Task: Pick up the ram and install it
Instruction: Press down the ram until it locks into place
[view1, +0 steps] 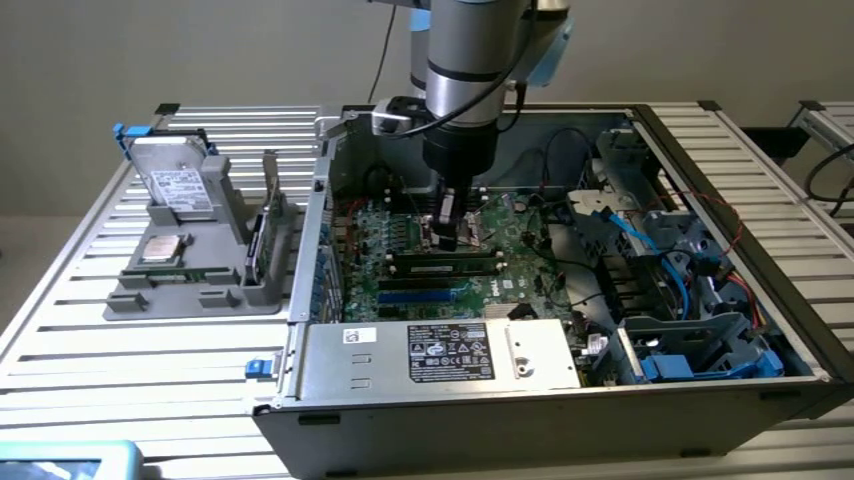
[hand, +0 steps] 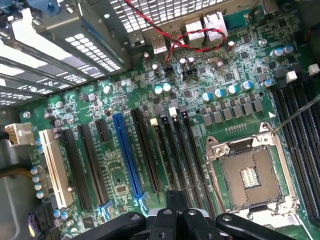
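Gripper (view1: 447, 238) is down inside the open computer case (view1: 534, 420), and I read its jaws as fully closed. In the exterior view the fingertips hang just above the motherboard (view1: 400, 235), near its middle. In the wrist view the gripper (hand: 175, 207) shows as a dark cluster with its tips pressed together over the green board (hand: 100, 107).

I see the ram (view1: 447, 267), a long dark stick with a pale label, lying along a black slot directly below the fingertips, on the near side of them in the exterior view. A blue slot (view1: 414, 296) runs parallel to it, just nearer the camera. I can't tell whether the fingers touch the stick, pinch it, or hover just clear of it. I can't tell how deep it sits in the slot either.

From the wrist camera I see the row of black slots (hand: 145, 150) beside the blue slot (hand: 127, 155), with the square processor socket (hand: 250, 177) on their far side and a twisted red and black wire (hand: 175, 40) beyond.

Outside the case, toward the exterior view's left, a grey fixture (view1: 200, 295) on the slatted table (view1: 80, 380) holds a hard drive (view1: 180, 185) and a silver chip (view1: 163, 248). A labelled metal box (view1: 441, 352) fills the case's near edge.
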